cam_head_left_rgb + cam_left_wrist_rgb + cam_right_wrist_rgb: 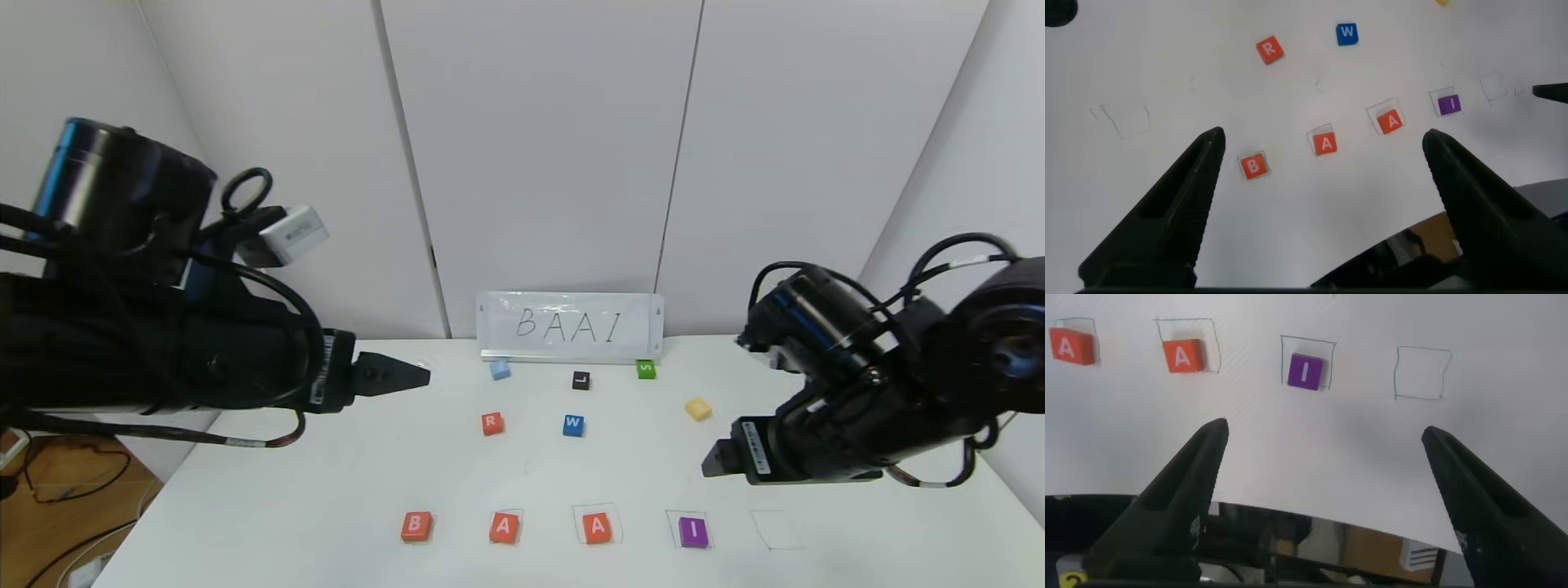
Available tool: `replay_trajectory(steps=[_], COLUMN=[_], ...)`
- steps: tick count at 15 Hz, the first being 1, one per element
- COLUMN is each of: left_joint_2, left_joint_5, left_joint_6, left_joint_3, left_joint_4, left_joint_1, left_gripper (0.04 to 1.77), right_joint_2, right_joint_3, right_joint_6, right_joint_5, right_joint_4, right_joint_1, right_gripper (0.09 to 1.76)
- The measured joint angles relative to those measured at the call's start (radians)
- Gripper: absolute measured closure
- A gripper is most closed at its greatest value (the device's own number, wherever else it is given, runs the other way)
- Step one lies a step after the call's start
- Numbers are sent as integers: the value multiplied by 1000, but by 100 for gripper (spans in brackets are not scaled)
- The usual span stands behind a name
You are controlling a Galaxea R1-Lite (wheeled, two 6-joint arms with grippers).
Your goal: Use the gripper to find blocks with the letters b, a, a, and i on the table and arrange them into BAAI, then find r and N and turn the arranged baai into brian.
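Note:
On the white table (326,490), a near row reads B (415,526), A (504,527), A (597,527) in orange-red and a purple I (693,531), each in a pen-drawn square. The orange-red R cube (491,423) lies farther back. My left gripper (412,377) is open and empty, held high at the left, well back from the row; its wrist view shows B (1252,166), both A cubes (1326,143) (1391,121), I (1449,104) and R (1269,49). My right gripper (712,461) is open and empty, above the table to the right of I (1305,371).
A blue W cube (573,425), a light blue cube (500,369), a black L cube (580,380), a green S cube (646,369) and a yellow cube (697,408) lie behind the row. A card reading BAAI (570,327) stands at the back. An unfilled pen square (774,529) lies right of I.

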Motion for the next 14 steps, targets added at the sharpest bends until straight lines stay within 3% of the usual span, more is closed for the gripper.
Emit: replay_trajectory(steps=[7,9,14], left_joint_2=[-344,-444,-698], left_joint_5=[40,41,28], left_joint_6=[5,26,123], left_joint_3=[45,97,260], left_joint_4=[163,174,173], left_joint_1=[-5,17,176], left_gripper=[9,9,9], right_joint_2=[-436,-567,-887], right_joint_3=[31,59,163], right_joint_6=[-77,-130,-226], right_joint_5=[-3,-3,3], right_joint_4=[146,159,165], right_joint_1=[-40,-123,-384], right_gripper=[15,15,15])
